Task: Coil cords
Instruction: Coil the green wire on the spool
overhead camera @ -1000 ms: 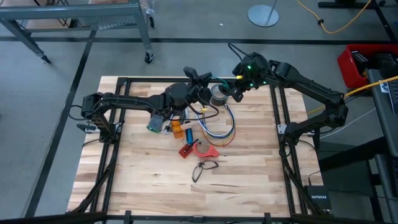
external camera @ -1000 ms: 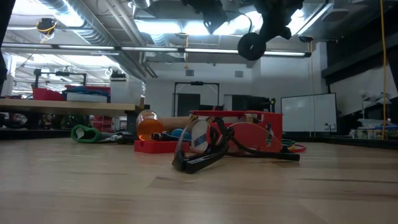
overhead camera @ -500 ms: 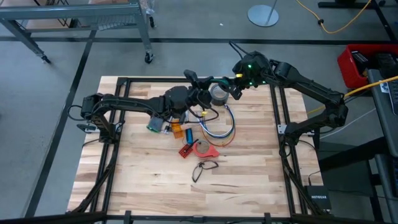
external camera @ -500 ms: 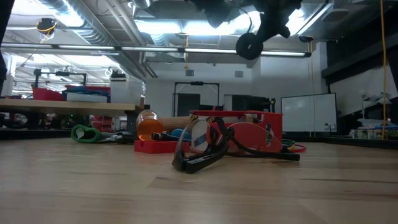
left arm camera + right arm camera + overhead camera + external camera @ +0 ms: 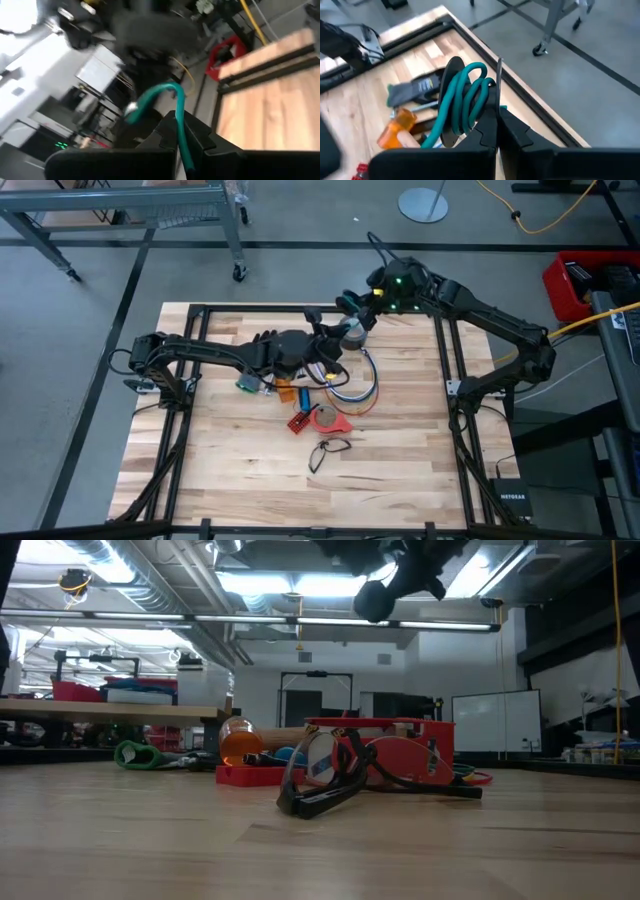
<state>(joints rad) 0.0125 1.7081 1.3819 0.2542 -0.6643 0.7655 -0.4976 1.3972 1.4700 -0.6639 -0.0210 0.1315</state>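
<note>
— Where are the thin blue, grey-white and red-orange cords [image 5: 352, 386]?

— Mid-table, loosely looped. At their 12 o'clock the right gripper [image 5: 347, 302] is clamped on the rim of a black spool of teal cable [image 5: 465, 100]; the left gripper [image 5: 322, 330] pinches the cable. At 7 o'clock: red plastic block [image 5: 299, 421], dark-framed glasses [image 5: 327, 450].

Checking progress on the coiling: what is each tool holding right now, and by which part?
The right tool pinches the black spool of teal cord by its rim. The left tool appears shut on the same cord near its free end.
</note>
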